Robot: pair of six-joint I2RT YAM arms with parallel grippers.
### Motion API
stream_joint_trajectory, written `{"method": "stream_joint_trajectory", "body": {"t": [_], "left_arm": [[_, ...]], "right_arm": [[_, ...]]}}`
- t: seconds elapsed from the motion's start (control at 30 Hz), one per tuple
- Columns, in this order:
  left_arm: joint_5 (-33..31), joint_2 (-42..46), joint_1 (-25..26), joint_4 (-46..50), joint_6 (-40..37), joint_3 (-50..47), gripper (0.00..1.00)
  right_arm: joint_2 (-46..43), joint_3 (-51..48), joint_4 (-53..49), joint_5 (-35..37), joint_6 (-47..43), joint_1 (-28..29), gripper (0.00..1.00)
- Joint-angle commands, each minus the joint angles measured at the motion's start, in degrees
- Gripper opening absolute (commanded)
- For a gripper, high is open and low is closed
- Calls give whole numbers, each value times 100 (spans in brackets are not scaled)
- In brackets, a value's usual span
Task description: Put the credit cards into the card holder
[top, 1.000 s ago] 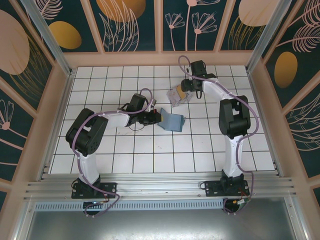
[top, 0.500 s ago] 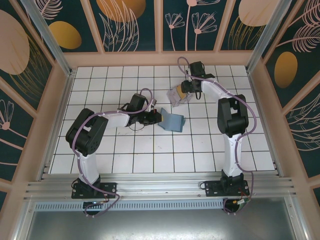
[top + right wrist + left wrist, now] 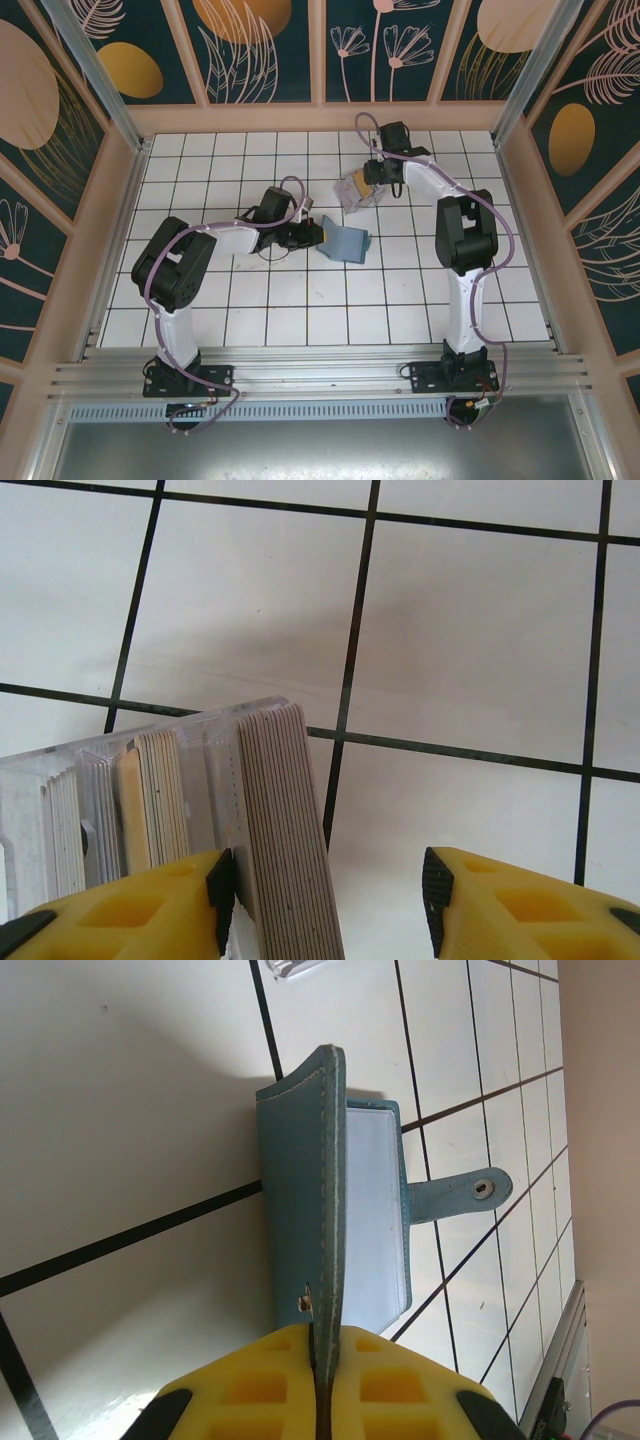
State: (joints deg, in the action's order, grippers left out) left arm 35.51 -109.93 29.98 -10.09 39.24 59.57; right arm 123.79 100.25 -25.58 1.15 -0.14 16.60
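Left gripper (image 3: 322,1360): nearest to me, out over the white tiled table (image 3: 300,300); its yellow pads are pinched tight on the edge of one leaf of the card holder.
Card holder (image 3: 300,1210): teal, near the middle of the table. The gripped leaf stands up on edge. The other leaf lies open beside it, showing a pale inner pocket (image 3: 375,1210). The snap strap (image 3: 470,1192) sticks out to the side.
Right gripper (image 3: 328,885): farther back, well apart from the holder. Its jaws stand partly apart astride a stack of cards. One pad is against the stack's side; the other is off it, with bare tile between. Nothing is gripped yet.
Credit cards (image 3: 285,820): a thick grey bunch standing on edge at the end of a clear slotted tray (image 3: 200,715). More cards sit in the tray's slots, including a gold one (image 3: 130,800).
Step in hand: I'd say picking up the cards, with the holder held open ready.
Next move: it seems to call for pinching the stack squarely so no card fans out. Then lift clear of the tray and carry the cards across to the open pocket.
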Motion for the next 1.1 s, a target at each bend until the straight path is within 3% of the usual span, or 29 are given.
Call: {"method": "stream_joint_trajectory", "body": {"t": [0.0,0.67,1.07], "left_arm": [[147,-77,-34,-161,65,107,9],[188,-99,-28,-192,84,116,9],[202,-107,-31,-211,101,99,9]], "right_arm": [[-350,81,-109,197,-87,-12,54],[-401,134,-182,148,-173,72,39],[-363,267,-254,193,-249,176,19]]}}
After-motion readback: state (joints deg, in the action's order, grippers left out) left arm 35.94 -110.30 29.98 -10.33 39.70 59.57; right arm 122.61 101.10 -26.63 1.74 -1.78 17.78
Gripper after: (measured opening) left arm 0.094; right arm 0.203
